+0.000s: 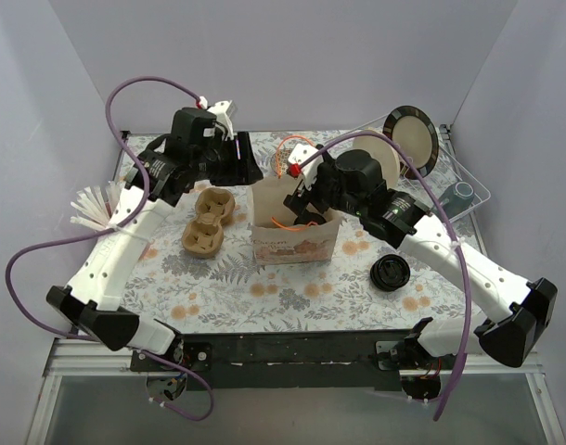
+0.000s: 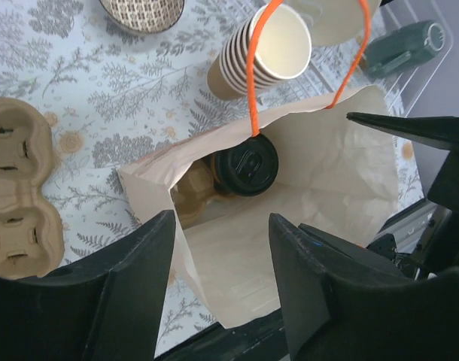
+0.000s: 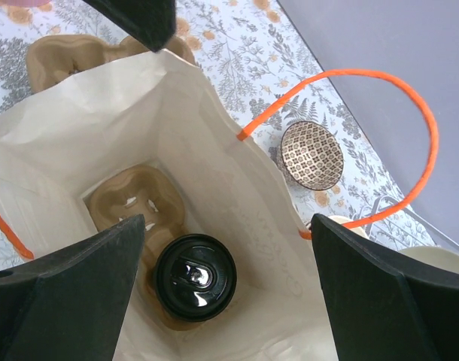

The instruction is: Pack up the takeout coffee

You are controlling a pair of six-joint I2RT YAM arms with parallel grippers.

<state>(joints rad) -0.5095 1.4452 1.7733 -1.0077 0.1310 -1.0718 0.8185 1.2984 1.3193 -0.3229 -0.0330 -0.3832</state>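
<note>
The takeout coffee (image 3: 194,277), a brown cup with a round black lid, stands in a cardboard carrier (image 3: 132,197) at the bottom of the open paper bag (image 1: 293,236). It also shows in the left wrist view (image 2: 246,164). My right gripper (image 3: 226,293) is open and empty, held over the bag's mouth with the cup below and between its fingers; it also shows in the top view (image 1: 300,206). My left gripper (image 2: 222,278) is open and empty, above the bag's near rim; in the top view (image 1: 244,162) it is behind the bag's left corner.
One empty two-cup carrier lies left of the bag. A loose black lid (image 1: 391,273) lies to its right. A stack of lidless cups (image 2: 267,49) and a patterned bowl (image 3: 311,154) stand behind the bag. Plates (image 1: 411,139) and a clear tray (image 1: 464,199) are at the back right.
</note>
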